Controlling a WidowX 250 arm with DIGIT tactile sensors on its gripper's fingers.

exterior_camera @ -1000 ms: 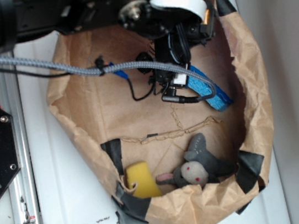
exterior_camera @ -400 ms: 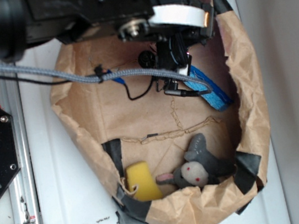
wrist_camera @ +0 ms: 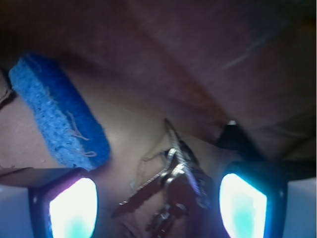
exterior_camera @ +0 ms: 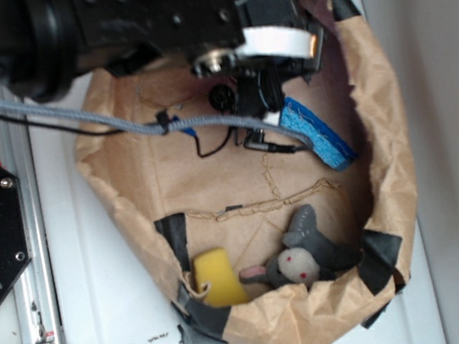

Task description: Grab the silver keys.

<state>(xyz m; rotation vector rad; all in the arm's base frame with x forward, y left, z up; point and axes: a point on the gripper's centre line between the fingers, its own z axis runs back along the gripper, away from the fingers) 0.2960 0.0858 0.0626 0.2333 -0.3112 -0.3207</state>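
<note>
We take the brown paper bag (exterior_camera: 129,186) as landmark, lying open on the white table (exterior_camera: 106,326), its rolled rim patched with black tape (exterior_camera: 378,258).

In the exterior view the black arm (exterior_camera: 105,18) reaches over the bag's top rim, a grey braided cable (exterior_camera: 76,116) trailing across it. The gripper (exterior_camera: 258,104) hangs inside the bag's upper part, just beside the blue sponge (exterior_camera: 318,130), which lies tilted near the bag's right wall. We cannot see the keys in this view; the arm hides that spot.

In the wrist view the silver keys (wrist_camera: 171,186) lie on the bag floor, splayed on a ring, right between the two glowing fingers (wrist_camera: 72,208). The jaws stand apart, one pad on each side of the bunch, neither clearly touching it. The gripper (wrist_camera: 158,203) sits over the keys. The blue sponge (wrist_camera: 64,121) lies up and left of the keys, near but apart. Behind the keys the bag's wall (wrist_camera: 213,64) rises dark and creased. A small black shape (wrist_camera: 233,139) shows just past the keys at the wall's foot; we cannot tell what it is.

At the bag's bottom rim we see a yellow sponge (exterior_camera: 218,276) and just beside it a grey plush mouse (exterior_camera: 305,255), both well apart from the gripper.
</note>
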